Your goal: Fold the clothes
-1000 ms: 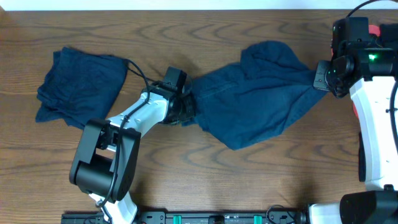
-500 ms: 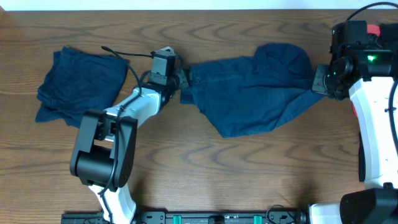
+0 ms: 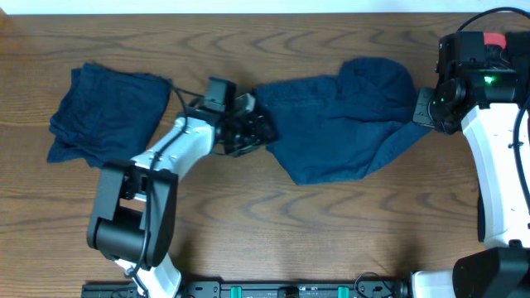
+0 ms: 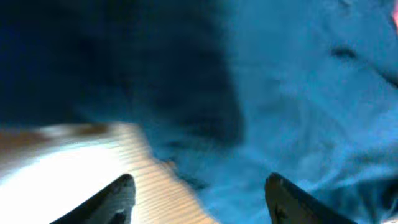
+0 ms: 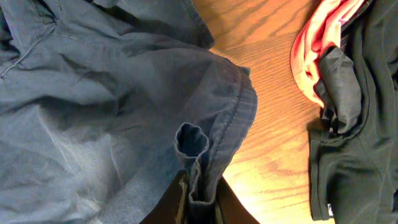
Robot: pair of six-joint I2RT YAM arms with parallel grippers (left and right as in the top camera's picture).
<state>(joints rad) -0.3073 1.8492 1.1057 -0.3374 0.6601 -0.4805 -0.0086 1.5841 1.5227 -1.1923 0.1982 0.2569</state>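
A dark blue garment (image 3: pixel 339 124) lies loosely spread across the middle of the table. My left gripper (image 3: pixel 258 132) hovers at its left edge, open; in the left wrist view the left gripper (image 4: pixel 202 199) has only wood and the cloth (image 4: pixel 298 112) below its spread fingertips (image 4: pixel 121 198). At the garment's right end, my right gripper (image 3: pixel 425 108) is shut on a bunched fold of the hem (image 5: pixel 198 168), which sticks up between the right gripper (image 5: pixel 200 202) fingers. A second blue garment (image 3: pixel 103 116) lies folded at the far left.
Red cloth (image 5: pixel 320 37) and black cloth (image 5: pixel 357 130) are piled just right of the pinched hem, at the table's right edge. The right arm's base (image 3: pixel 489 74) stands beside them. Bare wood (image 3: pixel 290 232) runs along the front.
My left gripper let go of the garment's left edge and opened, rising and shifting slightly right. The cloth's left end dropped onto the table. The right gripper kept its hold.
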